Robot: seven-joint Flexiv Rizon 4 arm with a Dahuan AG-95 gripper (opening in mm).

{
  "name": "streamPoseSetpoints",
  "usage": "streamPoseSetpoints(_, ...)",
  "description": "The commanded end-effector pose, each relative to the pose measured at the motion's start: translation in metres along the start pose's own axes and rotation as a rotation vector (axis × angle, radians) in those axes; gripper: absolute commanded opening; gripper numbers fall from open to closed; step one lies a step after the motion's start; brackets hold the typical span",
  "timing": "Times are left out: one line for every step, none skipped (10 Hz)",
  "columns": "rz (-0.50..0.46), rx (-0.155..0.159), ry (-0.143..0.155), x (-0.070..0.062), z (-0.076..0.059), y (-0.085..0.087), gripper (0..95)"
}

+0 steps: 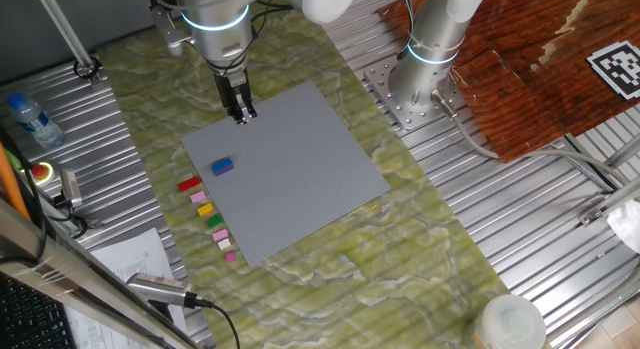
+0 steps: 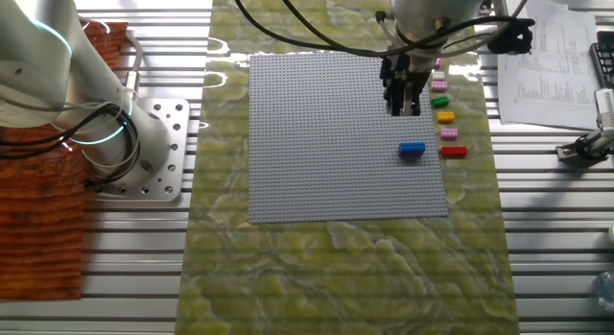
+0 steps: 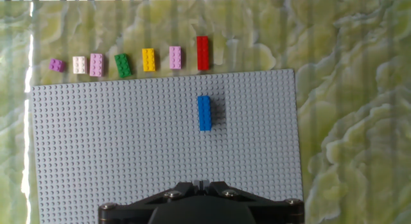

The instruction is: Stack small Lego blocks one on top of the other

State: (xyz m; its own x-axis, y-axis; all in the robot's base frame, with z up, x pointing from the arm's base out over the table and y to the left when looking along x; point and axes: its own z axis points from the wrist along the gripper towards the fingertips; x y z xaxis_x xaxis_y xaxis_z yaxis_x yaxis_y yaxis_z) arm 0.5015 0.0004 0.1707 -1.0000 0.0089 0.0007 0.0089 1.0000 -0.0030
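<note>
The blue brick [image 3: 205, 113] sits on a purple brick on the grey baseplate [image 3: 128, 153] just below the red brick [image 3: 203, 52], both long axes pointing straight up-frame from the tool [image 1: 242, 114], whose fingers look pressed together, holding nothing.

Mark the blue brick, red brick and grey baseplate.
blue brick [image 3: 204, 113], hand view, middle of its studded top.
red brick [image 3: 203, 52], hand view, centre of its top.
grey baseplate [image 3: 115, 153], hand view, bare studded area left of centre.
</note>
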Motion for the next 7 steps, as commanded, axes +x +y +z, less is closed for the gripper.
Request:
streamPoseSetpoints(0.0, 0.001, -0.001, 0.0, 0.0, 0.0, 0.0)
streamPoseSetpoints(0.0, 0.0, -0.001, 0.0, 0.0, 0.0, 0.0)
streamPoseSetpoints(0.0, 0.0, -0.002, -0.0003, -0.0002, 0.0, 0.0)
streamPoseSetpoints(0.0, 0.0, -0.002, -0.0008, -0.0005, 0.0002, 0.0)
streamPoseSetpoints(0.0, 0.0, -0.002, -0.0016, -0.0009, 0.0004, 0.0)
streamPoseSetpoints(0.0, 0.0, -0.001, -0.0023, -0.0012, 0.0006, 0.0)
streamPoseSetpoints(0.0, 0.0, -0.001, -0.0025, -0.0013, 0.0007, 0.0)
